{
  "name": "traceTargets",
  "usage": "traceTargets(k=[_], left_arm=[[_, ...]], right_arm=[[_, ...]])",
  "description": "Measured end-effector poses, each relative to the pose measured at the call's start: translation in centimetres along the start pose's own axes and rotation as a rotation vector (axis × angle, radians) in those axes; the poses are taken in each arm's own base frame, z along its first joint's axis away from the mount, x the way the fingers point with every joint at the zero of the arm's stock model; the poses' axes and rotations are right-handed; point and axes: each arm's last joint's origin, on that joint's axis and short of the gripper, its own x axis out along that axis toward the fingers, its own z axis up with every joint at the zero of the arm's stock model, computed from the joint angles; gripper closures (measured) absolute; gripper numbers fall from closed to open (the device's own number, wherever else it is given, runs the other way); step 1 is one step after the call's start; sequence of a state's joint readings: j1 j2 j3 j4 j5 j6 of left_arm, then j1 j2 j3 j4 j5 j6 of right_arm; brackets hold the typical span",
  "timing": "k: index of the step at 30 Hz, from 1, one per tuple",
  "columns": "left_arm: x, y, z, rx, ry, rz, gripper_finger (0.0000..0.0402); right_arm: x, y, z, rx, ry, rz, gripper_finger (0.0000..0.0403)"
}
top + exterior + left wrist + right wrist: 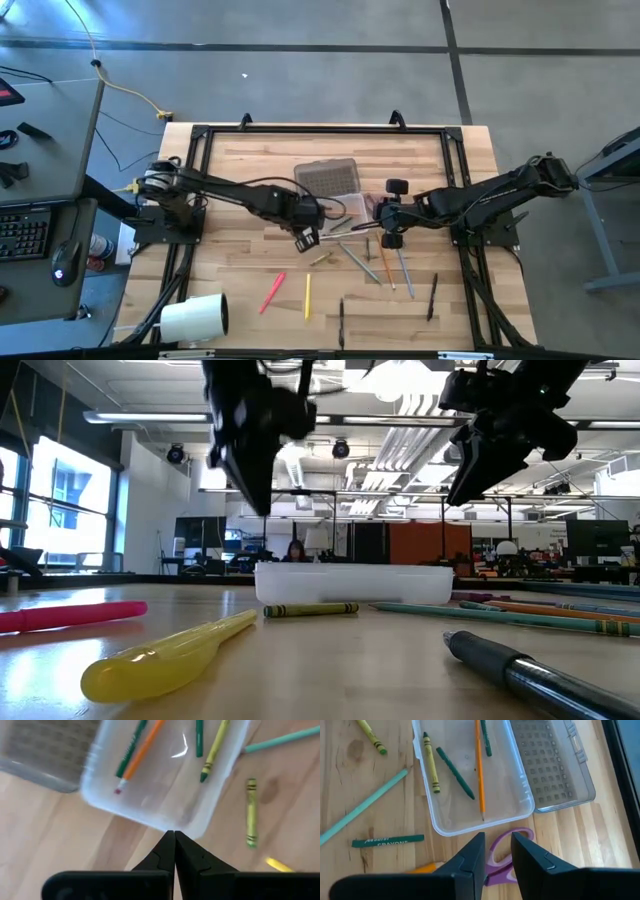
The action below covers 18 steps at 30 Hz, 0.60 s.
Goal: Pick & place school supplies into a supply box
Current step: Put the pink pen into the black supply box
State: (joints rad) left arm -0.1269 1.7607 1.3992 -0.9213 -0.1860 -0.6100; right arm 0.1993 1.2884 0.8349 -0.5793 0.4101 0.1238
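The supply box (345, 207) is a clear tray resting on its bottom mid-table, its ribbed lid (550, 765) lying open on the far side. Inside lie an orange pencil (479, 765), green crayons and a yellow-green crayon (431, 762). My left gripper (174, 837) hangs shut above the box's left end and touches nothing. My right gripper (497, 842) hovers open over the purple-handled scissors (520, 831), which lie flat on the table at the box's right end. Both grippers are well above the table in the low view.
Loose supplies lie nearer the front edge: a red pen (272, 293), a yellow one (307, 296), two dark pens (432, 297), pencils (385, 265), a teal pencil (365, 807), a yellow-green crayon (251, 812) and a green crayon (387, 841). A white roll (195, 318) sits front left.
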Motion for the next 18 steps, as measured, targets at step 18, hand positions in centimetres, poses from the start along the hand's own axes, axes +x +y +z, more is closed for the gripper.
traceTargets(k=[18], left_arm=[[-8.8,-10.6,-8.8,-0.128,0.044,-0.114,0.0357]], right_arm=[[0.0,0.0,-0.1,-0.004,0.006,0.0,0.0325]])
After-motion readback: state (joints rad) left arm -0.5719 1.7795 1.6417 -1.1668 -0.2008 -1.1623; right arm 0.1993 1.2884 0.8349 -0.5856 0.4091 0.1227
